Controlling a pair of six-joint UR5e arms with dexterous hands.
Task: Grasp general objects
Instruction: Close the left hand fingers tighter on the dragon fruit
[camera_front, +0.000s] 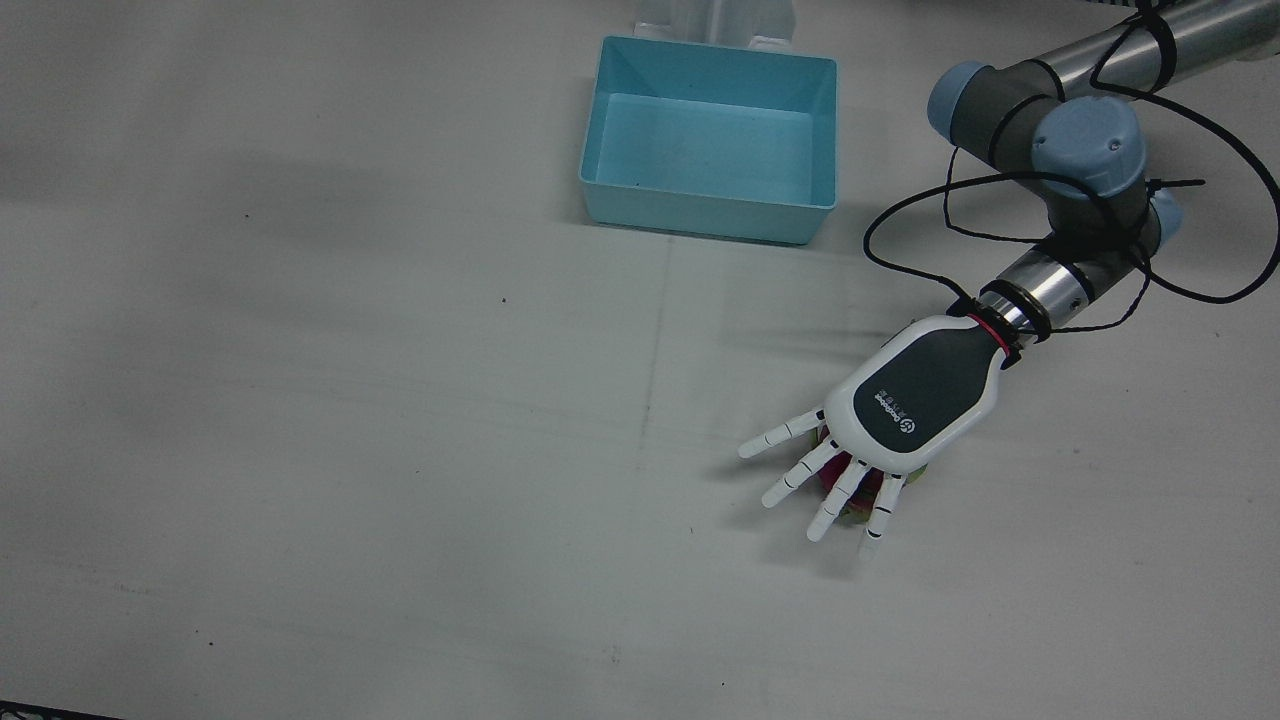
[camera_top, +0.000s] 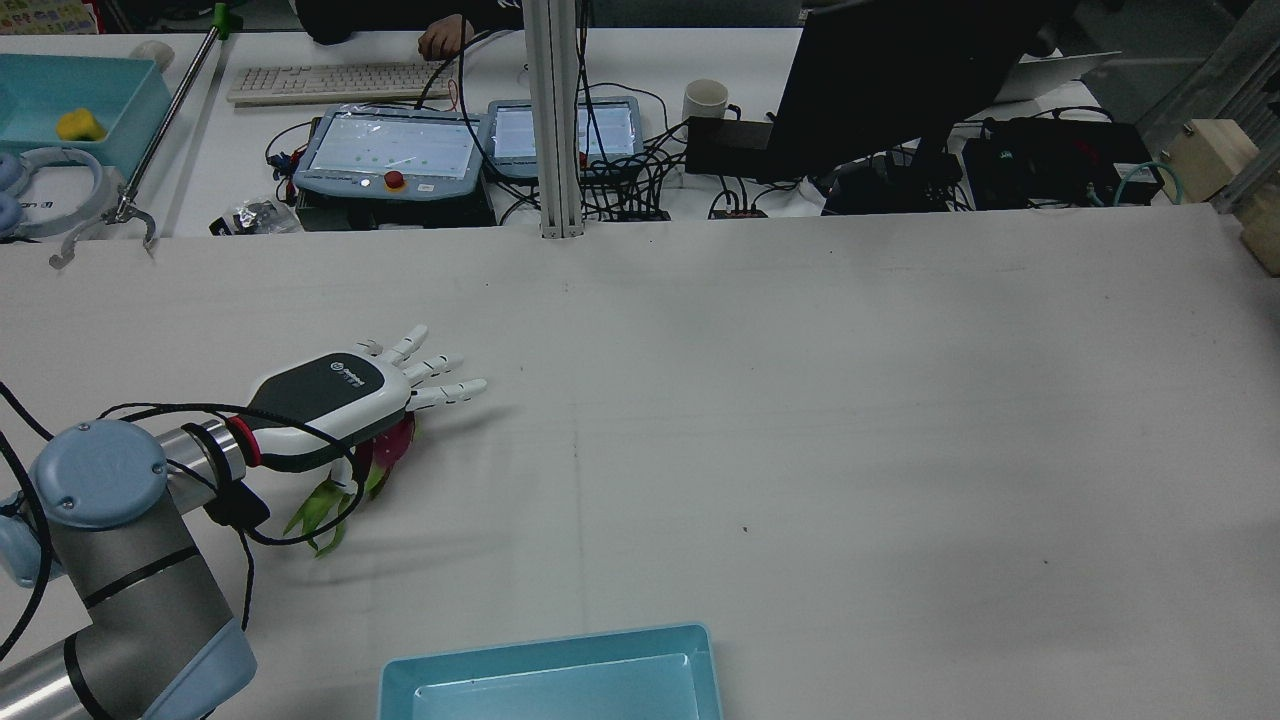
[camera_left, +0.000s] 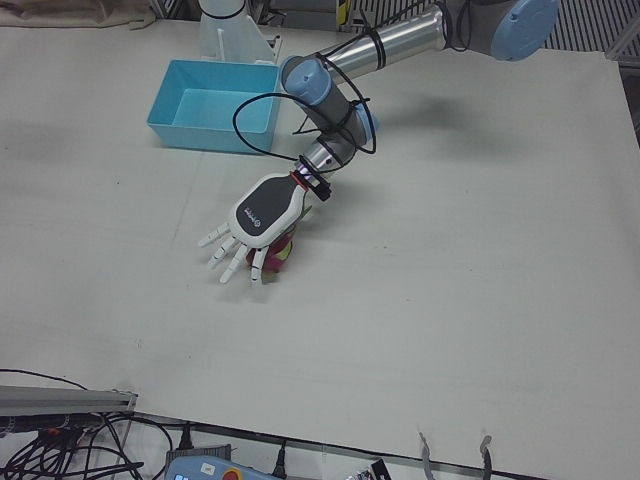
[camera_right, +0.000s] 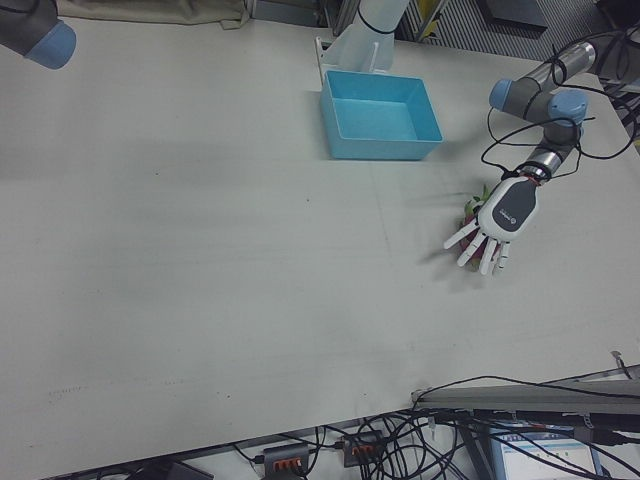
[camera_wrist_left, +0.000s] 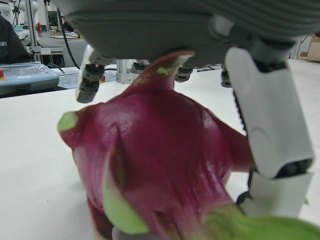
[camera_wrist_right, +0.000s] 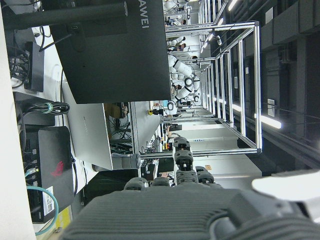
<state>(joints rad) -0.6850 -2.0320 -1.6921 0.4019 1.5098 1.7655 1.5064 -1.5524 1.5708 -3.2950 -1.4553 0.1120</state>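
A dragon fruit (camera_wrist_left: 160, 165), magenta with green leaf tips, lies on the white table. It is mostly hidden under my left hand (camera_front: 915, 395). Parts of it show in the front view (camera_front: 852, 505), the rear view (camera_top: 395, 445) and the left-front view (camera_left: 283, 252). My left hand (camera_top: 330, 395) is palm down right over the fruit, its fingers (camera_front: 790, 432) straight and spread, not closed on it. In the left hand view the fruit fills the frame under the palm, with a finger (camera_wrist_left: 267, 125) beside it. My right hand (camera_wrist_right: 200, 210) shows only in its own view and holds nothing.
A light blue bin (camera_front: 705, 215) stands empty near the robot's side of the table; it also shows in the rear view (camera_top: 550, 650). A black cable (camera_front: 1000, 180) loops around the left forearm. Monitors, controllers and cables lie beyond the table's far edge (camera_top: 640, 235).
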